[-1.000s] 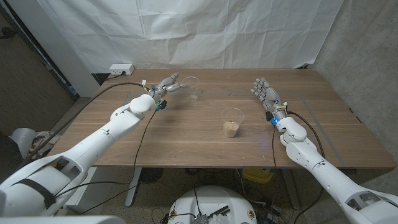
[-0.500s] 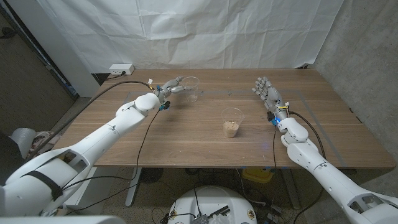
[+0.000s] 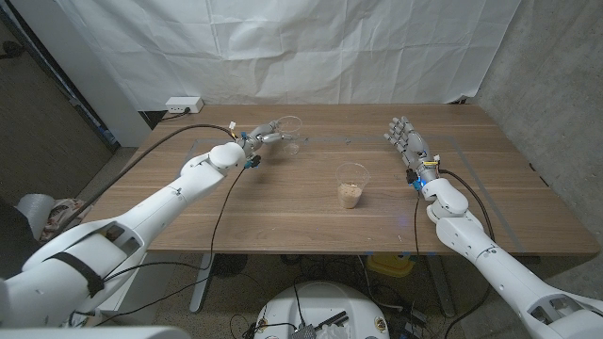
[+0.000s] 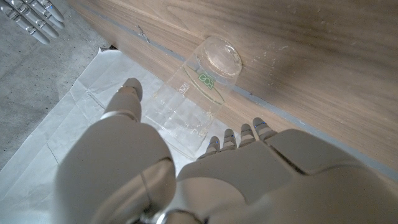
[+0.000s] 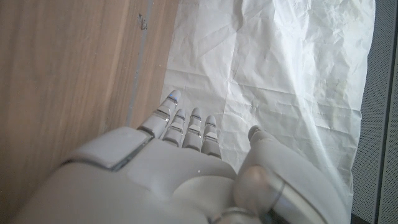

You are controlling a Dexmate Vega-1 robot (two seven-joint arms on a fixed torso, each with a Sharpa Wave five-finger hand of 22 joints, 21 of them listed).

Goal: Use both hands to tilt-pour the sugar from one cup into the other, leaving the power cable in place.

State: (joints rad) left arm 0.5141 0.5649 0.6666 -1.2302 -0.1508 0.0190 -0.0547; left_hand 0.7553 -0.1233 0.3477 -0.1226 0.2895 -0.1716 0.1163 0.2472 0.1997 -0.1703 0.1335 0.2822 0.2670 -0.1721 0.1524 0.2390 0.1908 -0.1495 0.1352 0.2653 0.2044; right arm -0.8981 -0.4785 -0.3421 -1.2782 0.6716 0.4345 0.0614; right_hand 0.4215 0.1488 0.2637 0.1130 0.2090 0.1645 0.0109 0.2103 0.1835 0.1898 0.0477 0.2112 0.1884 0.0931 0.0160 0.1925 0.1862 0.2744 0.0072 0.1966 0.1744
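An empty clear plastic cup (image 3: 289, 132) stands at the back of the wooden table (image 3: 283, 202). In the left wrist view the cup (image 4: 199, 93) lies between my left hand's thumb and fingers (image 4: 239, 132), with a small gap at the thumb. My left hand (image 3: 263, 137) reaches it from the left, fingers apart. A second clear cup holding brownish sugar (image 3: 352, 186) stands mid-table, untouched. My right hand (image 3: 406, 142) stands open to its right, fingers pointing away and holding nothing. A black power cable (image 3: 168, 137) crosses the table's back left corner.
A white power strip (image 3: 184, 104) sits on the table's back left corner, before a white sheet backdrop (image 3: 330, 47). Faint tape lines mark a rectangle on the tabletop. The table's right edge lies past my right arm.
My left hand has moved down, and its thumb and fingers have come around the empty cup. The right hand has hardly moved and the sugar cup is unchanged.
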